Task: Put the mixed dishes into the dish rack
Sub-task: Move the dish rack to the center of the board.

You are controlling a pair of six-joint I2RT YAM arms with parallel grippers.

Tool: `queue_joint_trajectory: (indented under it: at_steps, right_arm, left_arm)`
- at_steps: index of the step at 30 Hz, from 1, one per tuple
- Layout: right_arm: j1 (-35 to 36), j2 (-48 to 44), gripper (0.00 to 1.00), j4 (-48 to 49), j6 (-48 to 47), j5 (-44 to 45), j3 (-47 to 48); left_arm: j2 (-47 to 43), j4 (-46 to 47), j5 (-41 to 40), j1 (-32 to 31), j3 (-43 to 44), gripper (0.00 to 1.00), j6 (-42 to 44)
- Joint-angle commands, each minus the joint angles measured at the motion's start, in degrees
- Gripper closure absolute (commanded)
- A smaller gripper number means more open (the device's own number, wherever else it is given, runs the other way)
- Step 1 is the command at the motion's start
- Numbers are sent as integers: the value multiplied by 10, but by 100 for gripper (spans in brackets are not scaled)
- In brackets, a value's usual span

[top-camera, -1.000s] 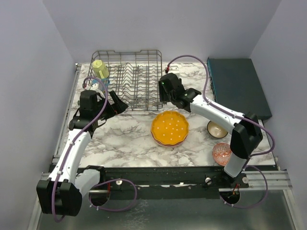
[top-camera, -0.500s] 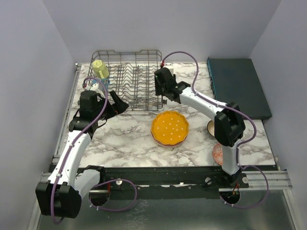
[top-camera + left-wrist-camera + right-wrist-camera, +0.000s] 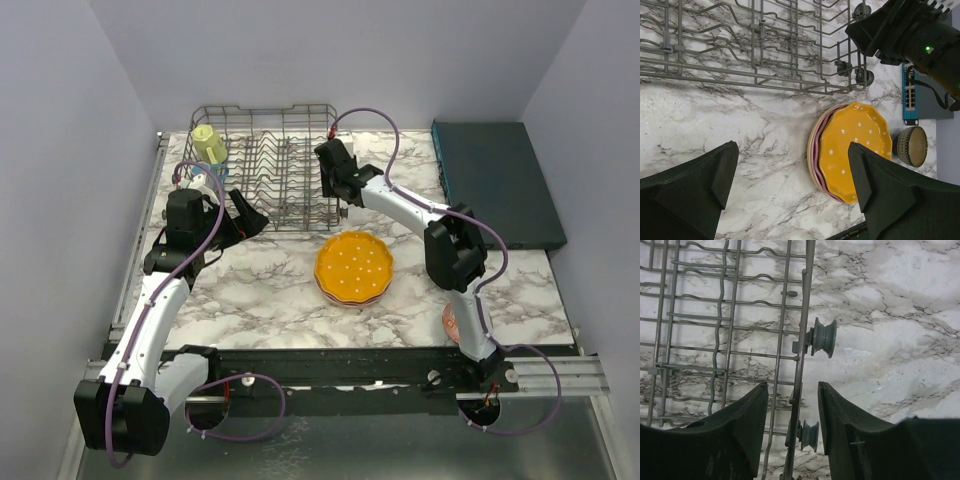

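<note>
Desk: What's your scene?

Me: Pale lilac walls around a marbled worktop (image 3: 260, 295). On my right wrist camera the right gripper (image 3: 792, 386) has its fingers (image 3: 740, 430) apart. One sits each side of the right-hand rim wire of the dish rack (image 3: 262, 107), with marble showing in the gaps, and I see no contact. A small grey roller (image 3: 823, 337) sticks out of that wire just beyond the tips.

Desk: And the left?

Me: The left gripper (image 3: 792, 150) is spread wide and holds nothing. It's above bare marble just in front of the rack's near wall, toward the worktop's left edge.

Desk: Where are the dishes?

Me: The rack sits against the far edge, left of centre, with a yellow mug (image 3: 209, 143) at its far left corner. An orange dotted plate (image 3: 354, 266) lies on a pink plate (image 3: 816, 150) mid-worktop, in front of the rack's near right corner. A dark bowl (image 3: 911, 146) stands to their right. A red-patterned bowl (image 3: 450, 322) peeks from behind my right arm by the near right corner.
</note>
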Motion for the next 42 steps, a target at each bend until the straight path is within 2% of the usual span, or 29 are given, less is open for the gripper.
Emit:
queue_joint_trajectory:
  at_steps: [1, 14, 18, 27, 31, 42]
  right_arm:
    - [-4, 30, 52, -28, -10, -7, 30]
    - [-6, 44, 81, -31, -23, -4, 33]
    - [-11, 41, 98, -30, -22, -3, 29]
    - [-36, 14, 99, -6, -14, 0, -17]
    - [-61, -24, 99, 17, -6, -2, -74]
    - [-103, -69, 100, 39, 7, -14, -150]
  left_arm:
    - [-3, 11, 5, -1, -4, 1, 1]
    - [2, 11, 6, -2, -3, 1, 0]
    - [3, 11, 6, -1, -3, 1, 0]
    - [2, 10, 4, -1, -4, 1, 2]
    - [2, 10, 3, -2, -4, 1, 2]
    - [4, 10, -1, -2, -5, 1, 3]
